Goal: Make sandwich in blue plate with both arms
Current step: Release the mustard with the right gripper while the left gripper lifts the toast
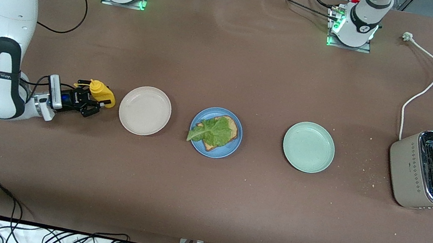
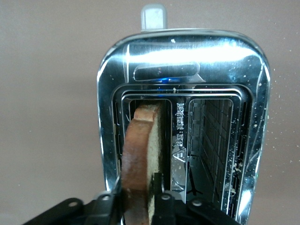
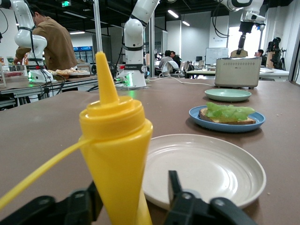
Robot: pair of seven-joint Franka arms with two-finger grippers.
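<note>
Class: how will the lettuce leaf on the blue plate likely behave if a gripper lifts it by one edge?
The lettuce is thin and ruffled, so probably floppy and light. It overhangs the blue plate, so it may slide off the toast easily.

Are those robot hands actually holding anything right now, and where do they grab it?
The left gripper is still closing around the top edge of a toast slice in the toaster. The right gripper is at the mustard bottle's base; grip unclear.
</note>
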